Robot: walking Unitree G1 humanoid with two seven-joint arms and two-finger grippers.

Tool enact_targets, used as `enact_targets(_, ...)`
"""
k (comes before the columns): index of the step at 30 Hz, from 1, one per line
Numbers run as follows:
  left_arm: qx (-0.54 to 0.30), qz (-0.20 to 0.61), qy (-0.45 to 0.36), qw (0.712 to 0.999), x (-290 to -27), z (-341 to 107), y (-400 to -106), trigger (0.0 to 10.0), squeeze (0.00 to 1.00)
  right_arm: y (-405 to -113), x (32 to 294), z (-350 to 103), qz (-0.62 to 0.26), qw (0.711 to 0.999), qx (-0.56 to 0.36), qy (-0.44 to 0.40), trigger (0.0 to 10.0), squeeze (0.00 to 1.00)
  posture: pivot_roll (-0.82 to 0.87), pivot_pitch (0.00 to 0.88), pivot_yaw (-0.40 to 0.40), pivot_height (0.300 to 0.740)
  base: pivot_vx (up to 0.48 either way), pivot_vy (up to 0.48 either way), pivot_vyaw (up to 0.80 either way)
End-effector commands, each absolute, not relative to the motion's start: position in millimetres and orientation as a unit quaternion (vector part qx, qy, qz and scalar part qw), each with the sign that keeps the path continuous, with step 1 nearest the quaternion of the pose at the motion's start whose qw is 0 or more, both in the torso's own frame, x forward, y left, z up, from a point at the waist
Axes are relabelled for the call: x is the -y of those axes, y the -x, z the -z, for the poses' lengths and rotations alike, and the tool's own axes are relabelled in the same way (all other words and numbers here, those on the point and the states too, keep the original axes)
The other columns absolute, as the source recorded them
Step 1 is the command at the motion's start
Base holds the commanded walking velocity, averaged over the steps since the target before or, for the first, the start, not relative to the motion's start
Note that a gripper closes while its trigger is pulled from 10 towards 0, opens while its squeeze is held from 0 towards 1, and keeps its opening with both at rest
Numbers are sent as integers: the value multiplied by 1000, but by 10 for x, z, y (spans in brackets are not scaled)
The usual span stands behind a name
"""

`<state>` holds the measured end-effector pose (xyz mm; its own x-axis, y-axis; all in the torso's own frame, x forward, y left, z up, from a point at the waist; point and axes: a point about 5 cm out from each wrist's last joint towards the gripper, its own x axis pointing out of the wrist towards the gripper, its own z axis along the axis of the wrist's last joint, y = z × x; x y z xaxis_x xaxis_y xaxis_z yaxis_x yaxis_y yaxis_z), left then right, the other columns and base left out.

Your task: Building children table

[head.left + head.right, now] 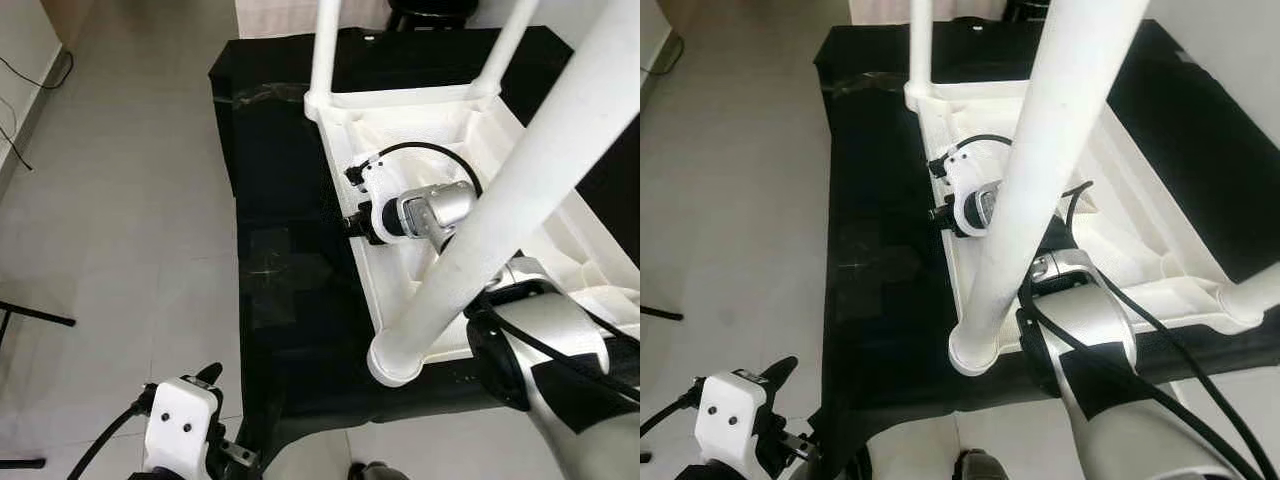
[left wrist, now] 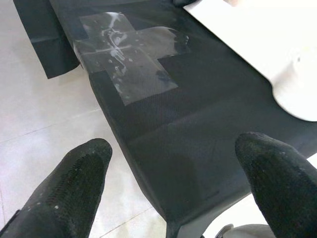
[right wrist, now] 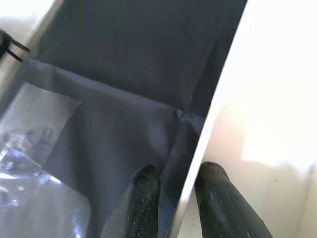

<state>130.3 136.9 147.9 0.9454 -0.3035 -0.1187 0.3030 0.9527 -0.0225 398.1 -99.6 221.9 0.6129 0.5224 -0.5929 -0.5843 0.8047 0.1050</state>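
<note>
On the black-draped counter [image 1: 280,290] lies the upturned children's table [image 1: 440,120]; right gripper [image 3: 178,186] pinches its rim and should hold squarely. Left gripper [image 2: 173,173] hangs open.

The upturned white plastic children's table top [image 1: 400,125] is lying on the black cloth-covered table [image 1: 280,290], toward its right side, with white tubular legs [image 1: 1040,170] standing up from its corners. The right gripper [image 3: 174,196] is straddling its left rim, while the left gripper [image 2: 173,183] is hanging near the cloth's front left corner.
</note>
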Motion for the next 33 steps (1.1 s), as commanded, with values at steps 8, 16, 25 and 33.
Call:
enact_targets(8,-75,156,3,985,-1383,-1430,-1305,10000,0,-3672,366,-2024,-430,833,-349,-4,3686,0,102,220,-59,740,0,0,0)
enact_targets(16,-73,157,3,985,-1381,-1425,-1322,10000,0,-3499,-193,-1953,-403,859,-312,-49,10000,655,101,216,-63,740,0,0,0)
enact_targets(25,-71,156,1,985,-1382,-1421,-1337,10000,0,-3749,50,-2044,-262,939,-207,-84,10000,1000,99,212,-67,740,0,0,0)
enact_targets(33,-71,161,-1,984,-1382,-1413,-1349,10000,0,-3878,463,-2277,-237,950,-139,-145,10000,1000,94,203,-60,740,0,0,0)
